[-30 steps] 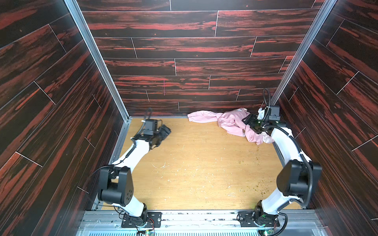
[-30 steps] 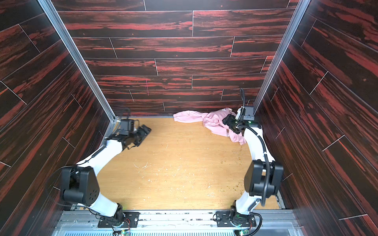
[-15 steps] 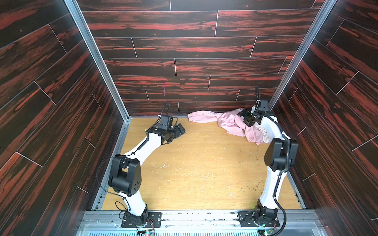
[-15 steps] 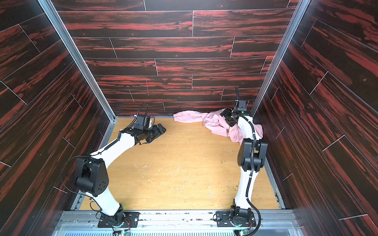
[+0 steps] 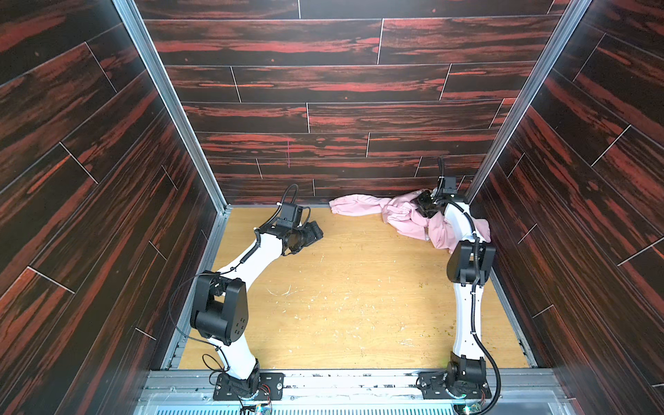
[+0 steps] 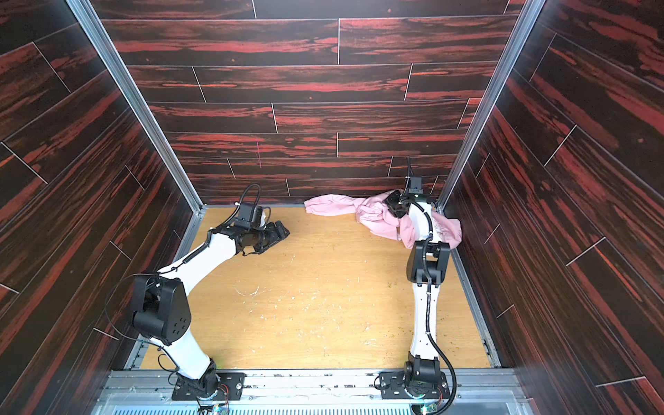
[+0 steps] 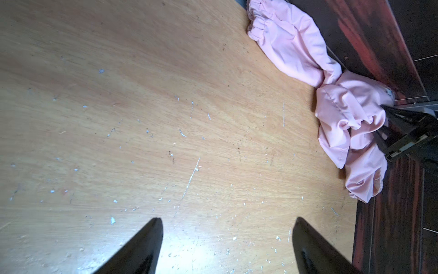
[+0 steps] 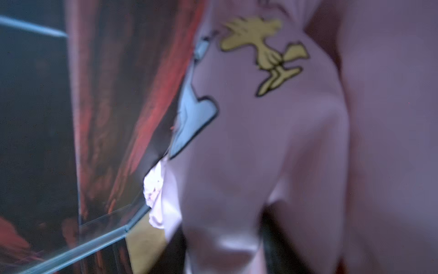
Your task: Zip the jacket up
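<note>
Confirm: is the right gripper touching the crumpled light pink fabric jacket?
Touching. The right wrist view shows the pink jacket bunched between the two dark fingers of the right gripper, pressed against both.

The jacket (image 5: 406, 219) is bunched between the right gripper's (image 5: 422, 207) jaws, well ahead of the left gripper's (image 7: 227, 219) jaws, on the table (image 5: 341, 287).

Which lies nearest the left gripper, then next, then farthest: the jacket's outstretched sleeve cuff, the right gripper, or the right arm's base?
From the left gripper, in a top view:
1. Sleeve cuff of the jacket, close by, along the back wall.
2. Right gripper, in the far right corner.
3. Right arm's base, at the near right edge.
</note>
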`<state>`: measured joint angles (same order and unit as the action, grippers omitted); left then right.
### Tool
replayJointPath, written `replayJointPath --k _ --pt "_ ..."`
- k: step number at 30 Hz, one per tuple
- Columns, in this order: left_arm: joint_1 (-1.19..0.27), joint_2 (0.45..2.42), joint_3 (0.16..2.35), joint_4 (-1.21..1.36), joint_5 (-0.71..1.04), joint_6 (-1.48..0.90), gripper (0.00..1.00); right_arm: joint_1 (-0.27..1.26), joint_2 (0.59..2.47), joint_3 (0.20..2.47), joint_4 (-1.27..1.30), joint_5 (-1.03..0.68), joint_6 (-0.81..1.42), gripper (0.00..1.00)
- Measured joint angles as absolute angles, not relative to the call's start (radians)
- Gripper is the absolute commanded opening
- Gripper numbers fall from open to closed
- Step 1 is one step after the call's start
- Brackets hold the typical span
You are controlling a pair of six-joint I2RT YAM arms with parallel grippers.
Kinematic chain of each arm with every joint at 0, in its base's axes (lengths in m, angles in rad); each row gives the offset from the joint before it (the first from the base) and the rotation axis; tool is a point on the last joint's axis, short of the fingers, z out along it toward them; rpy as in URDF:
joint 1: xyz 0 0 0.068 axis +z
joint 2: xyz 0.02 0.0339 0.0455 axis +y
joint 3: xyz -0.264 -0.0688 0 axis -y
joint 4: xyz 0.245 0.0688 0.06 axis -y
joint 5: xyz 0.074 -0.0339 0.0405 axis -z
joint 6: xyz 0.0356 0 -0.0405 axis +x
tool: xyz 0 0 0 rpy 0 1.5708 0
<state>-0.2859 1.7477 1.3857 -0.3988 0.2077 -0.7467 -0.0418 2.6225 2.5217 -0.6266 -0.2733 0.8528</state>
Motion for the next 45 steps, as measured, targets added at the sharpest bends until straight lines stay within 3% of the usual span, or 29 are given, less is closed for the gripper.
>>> replayJointPath --k 2,10,23,25,26,28,32,36,45 --pt "-0.282 1.743 1.38 -0.4 0.201 -0.747 0.86 -0.039 2.63 2.528 -0.635 -0.285 0.855 0.0" --pt "-0.255 1.665 1.328 -0.417 0.164 -0.752 0.79 0.027 2.581 2.447 -0.647 -0.331 0.731 0.0" --pt "-0.223 1.473 1.284 -0.49 0.084 -0.76 0.79 0.416 2.004 1.959 -0.693 -0.383 0.56 0.0" --pt "-0.223 1.441 1.282 -0.507 0.076 -0.759 0.79 0.453 1.93 1.92 -0.698 -0.391 0.561 0.08" --pt "-0.223 1.431 1.282 -0.512 0.075 -0.759 0.79 0.466 1.897 1.9 -0.699 -0.395 0.562 0.15" --pt "-0.223 1.412 1.282 -0.529 0.073 -0.757 0.79 0.485 1.845 1.864 -0.702 -0.405 0.567 0.38" --pt "-0.224 1.398 1.282 -0.574 0.08 -0.748 0.82 0.502 1.781 1.812 -0.707 -0.386 0.568 0.63" --pt "-0.238 1.398 1.283 -0.596 0.102 -0.718 0.83 0.498 1.711 1.772 -0.735 -0.309 0.558 0.69" --pt "-0.317 1.56 1.449 -0.662 0.173 -0.586 0.84 0.384 1.684 1.748 -0.804 -0.196 0.619 0.68"
